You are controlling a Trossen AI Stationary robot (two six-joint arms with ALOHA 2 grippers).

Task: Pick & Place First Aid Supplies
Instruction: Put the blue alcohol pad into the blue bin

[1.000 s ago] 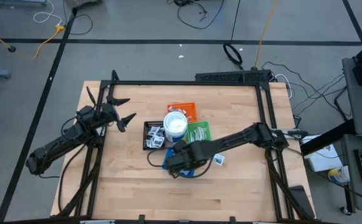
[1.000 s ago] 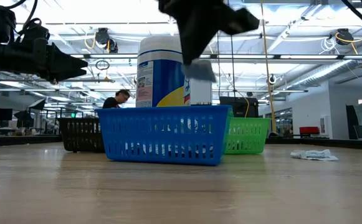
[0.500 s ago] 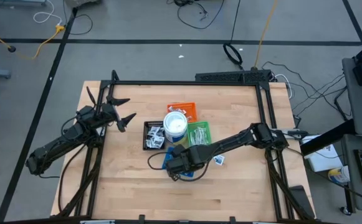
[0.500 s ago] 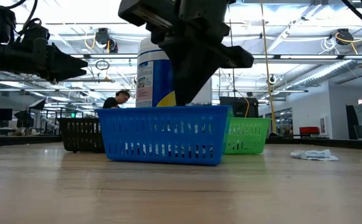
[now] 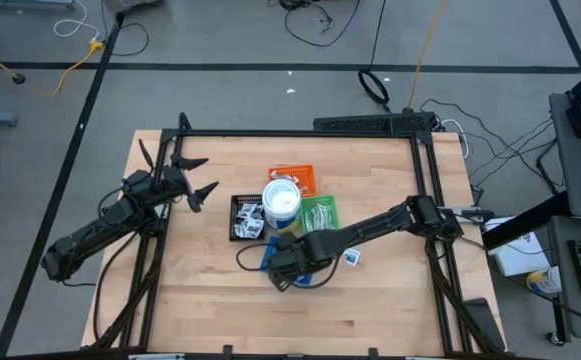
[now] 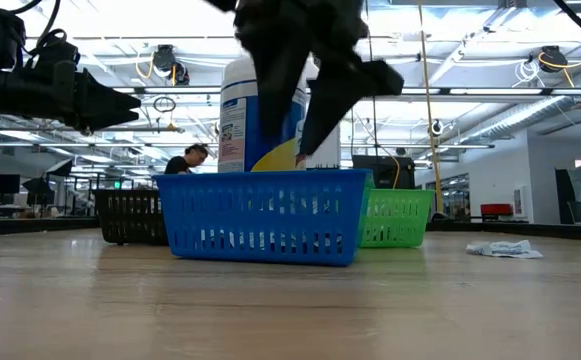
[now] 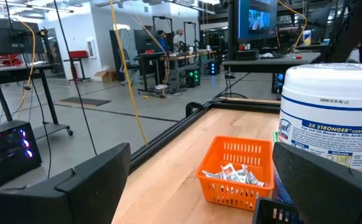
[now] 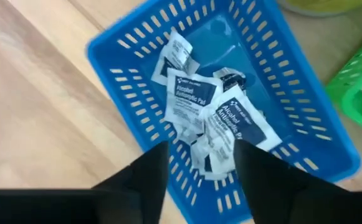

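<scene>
Right end effector (image 8: 196, 165) held spread above the blue tray (image 8: 124, 46), nothing pinched.

Nearest the camera, white packets (image 8: 190, 93) are seen lying loose in the blue tray, judged a drop just made; "Alcohol Antiseptic Pad" can be read on two. Just behind the blue tray, a white tub (image 7: 330, 118) marked "3X STRONGER" is stood among the trays; beyond it, an orange tray (image 7: 237, 174) holds more packets. Farthest off, the left end effector (image 5: 198, 178) is held spread and idle above the counter (image 5: 210, 310).

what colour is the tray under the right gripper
Blue: the tray is a slotted blue basket holding white packets, clearest in the right wrist view, below the right gripper.
</scene>
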